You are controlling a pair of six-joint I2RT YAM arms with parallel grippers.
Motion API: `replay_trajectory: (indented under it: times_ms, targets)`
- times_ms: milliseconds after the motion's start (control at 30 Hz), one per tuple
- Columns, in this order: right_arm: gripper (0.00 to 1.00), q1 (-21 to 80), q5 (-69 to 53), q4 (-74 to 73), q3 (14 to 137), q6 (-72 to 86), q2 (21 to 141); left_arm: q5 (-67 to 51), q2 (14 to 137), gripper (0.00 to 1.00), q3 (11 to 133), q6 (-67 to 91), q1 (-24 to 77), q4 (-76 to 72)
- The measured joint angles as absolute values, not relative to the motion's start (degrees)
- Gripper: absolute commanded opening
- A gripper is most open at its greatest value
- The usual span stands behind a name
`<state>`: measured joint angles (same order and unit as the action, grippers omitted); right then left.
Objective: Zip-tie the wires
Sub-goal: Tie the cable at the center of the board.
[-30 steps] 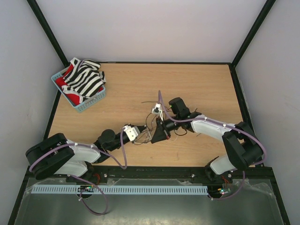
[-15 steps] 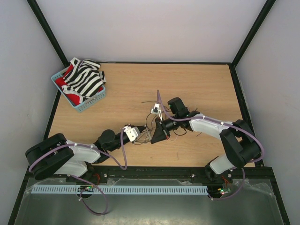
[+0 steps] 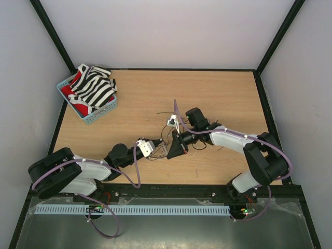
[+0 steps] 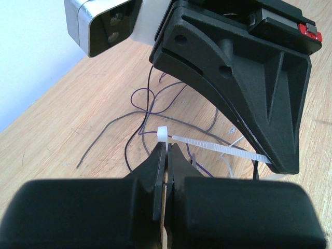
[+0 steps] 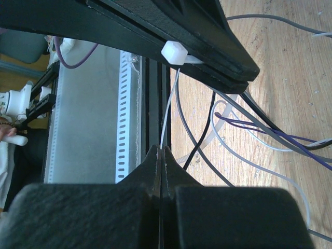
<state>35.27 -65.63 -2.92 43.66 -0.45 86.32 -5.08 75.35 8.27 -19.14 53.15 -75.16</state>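
The wires (image 3: 167,136) lie in a loose tangle of thin dark and pale strands on the wooden table, between the two grippers. They also show in the left wrist view (image 4: 149,101) and the right wrist view (image 5: 252,133). A white zip tie (image 4: 218,148) spans the two grippers. My left gripper (image 3: 160,152) (image 4: 167,148) is shut on its square head (image 4: 162,133). My right gripper (image 3: 170,153) (image 5: 161,150) is shut on its thin tail (image 5: 168,111), tip to tip with the left. The head also shows in the right wrist view (image 5: 174,53), in the left jaws. Whether the tie circles the wires is hidden.
A blue basket (image 3: 99,116) with striped and red cloth stands at the table's back left. Black frame posts rise at the back corners. A slotted white rail (image 3: 135,209) runs below the table's near edge. Loose wire ends spread toward the table's middle (image 3: 161,113).
My right arm has hardly moved. The left arm has not visibly moved.
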Motion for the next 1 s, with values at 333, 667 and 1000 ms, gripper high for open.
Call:
replay_trajectory:
  times_ms: [333,667,1000]
  targets:
    - [0.00,35.3,-65.6,-2.9,43.7,-0.8,86.3,-5.1,75.4,0.00,8.3,-19.2,53.5,-75.2]
    - [0.00,35.3,-65.6,-3.0,44.2,-0.9,86.3,-5.0,75.7,0.00,8.3,-19.4,53.8,-75.2]
    - [0.00,35.2,-65.6,-3.0,44.2,-1.1,86.1,-4.9,75.7,0.00,8.3,-19.6,54.1,-75.3]
